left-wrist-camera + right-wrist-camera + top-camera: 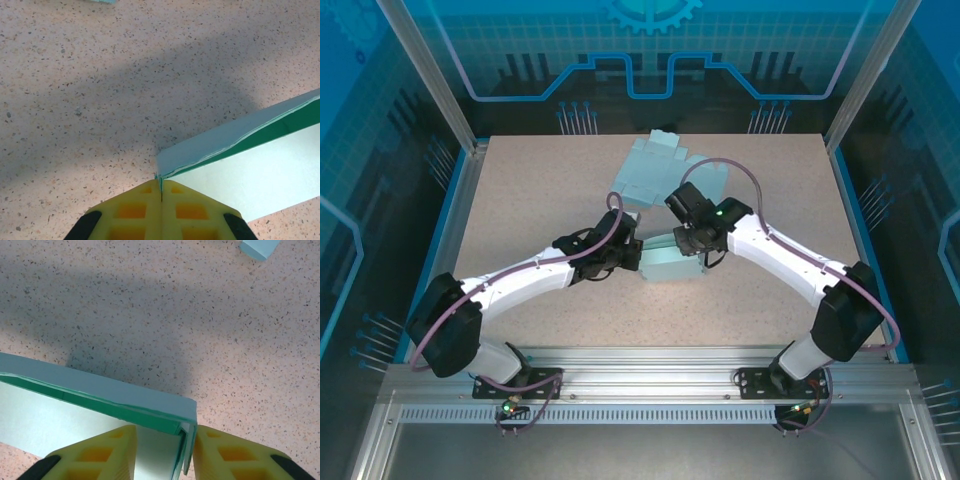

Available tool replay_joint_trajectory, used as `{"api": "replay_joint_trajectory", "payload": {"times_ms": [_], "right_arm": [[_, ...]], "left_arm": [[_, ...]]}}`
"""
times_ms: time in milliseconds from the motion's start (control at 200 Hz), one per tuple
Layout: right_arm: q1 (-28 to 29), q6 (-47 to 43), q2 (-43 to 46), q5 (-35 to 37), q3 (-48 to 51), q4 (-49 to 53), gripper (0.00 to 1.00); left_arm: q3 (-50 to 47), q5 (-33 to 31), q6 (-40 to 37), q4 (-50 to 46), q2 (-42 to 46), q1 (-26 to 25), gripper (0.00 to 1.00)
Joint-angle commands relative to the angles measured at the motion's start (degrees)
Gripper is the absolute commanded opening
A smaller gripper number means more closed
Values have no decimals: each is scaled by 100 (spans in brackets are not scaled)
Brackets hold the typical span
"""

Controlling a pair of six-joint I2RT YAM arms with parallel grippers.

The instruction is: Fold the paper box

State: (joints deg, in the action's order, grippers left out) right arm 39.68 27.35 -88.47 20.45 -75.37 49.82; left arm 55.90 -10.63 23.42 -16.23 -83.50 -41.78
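Teal paper box (672, 265); L gripper (161, 187) clamped on corner; R gripper (165, 436) apart round end

A speckled beige surface (520, 200) is lying under even light, with soft shadows falling across it. Blue panels (650, 50) printed with circuit patterns are enclosing three sides, aluminium posts (433, 80) are framing them, and a slotted metal rail (650, 412) is running along the near edge.

No legible txt, labels, brands or nos. on the paper box (670, 266) or table (535, 190).
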Motion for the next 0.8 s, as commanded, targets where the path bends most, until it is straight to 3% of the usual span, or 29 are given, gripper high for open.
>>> {"api": "replay_joint_trajectory", "payload": {"times_ms": [0,335,540,795], "right_arm": [[-81,-9,209,-95,155,-191,36],[-287,53,491,3,519,-157,36],[-329,73,599,-270,690,-369,21],[-338,232,313,-404,674,-459,11]], "left_arm": [[250,325,-233,89,28,-123,0],[441,281,-234,-159,-104,-125,0],[592,376,-191,-167,-278,-124,0],[681,545,-127,-74,-446,-139,0]]}}
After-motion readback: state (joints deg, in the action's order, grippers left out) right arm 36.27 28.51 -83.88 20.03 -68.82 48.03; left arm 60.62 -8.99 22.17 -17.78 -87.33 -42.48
